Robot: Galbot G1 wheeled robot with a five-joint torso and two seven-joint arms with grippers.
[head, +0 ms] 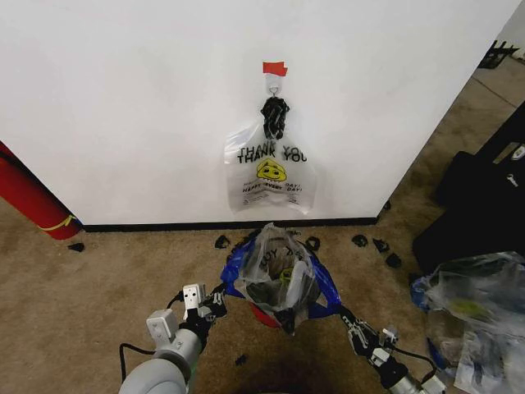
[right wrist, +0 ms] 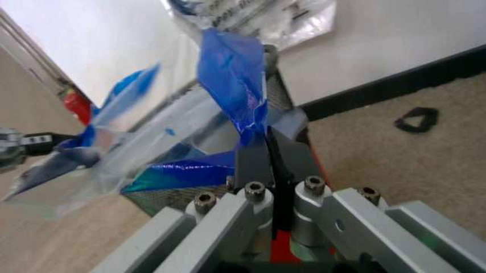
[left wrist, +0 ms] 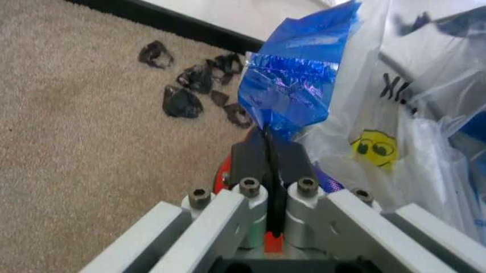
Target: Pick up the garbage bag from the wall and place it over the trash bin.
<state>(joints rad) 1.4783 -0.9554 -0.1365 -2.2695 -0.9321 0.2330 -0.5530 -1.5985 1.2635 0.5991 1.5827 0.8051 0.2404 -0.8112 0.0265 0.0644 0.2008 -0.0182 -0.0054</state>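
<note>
- Head view showed the bag (head: 277, 275) with blue handle strips draped over the bin (head: 264, 315), on the carpet (head: 98, 279) just before the wall (head: 123, 98); only a bit of the bin's red base showed under the plastic
- left gripper (head: 218, 300) held the bag's left blue handle; jaws pressed together on it in the left wrist view (left wrist: 267, 165), beside the yellow smiley (left wrist: 374, 149)
- right gripper (head: 348, 323) held the right handle; jaws pinched the blue strip (right wrist: 267, 149), mesh bin side just behind
- a second smiley bag (head: 271, 174) hung from the hook (head: 273, 85) under red tape (head: 275, 68); black scraps (head: 376, 245) lay along the baseboard (head: 164, 226)
</note>
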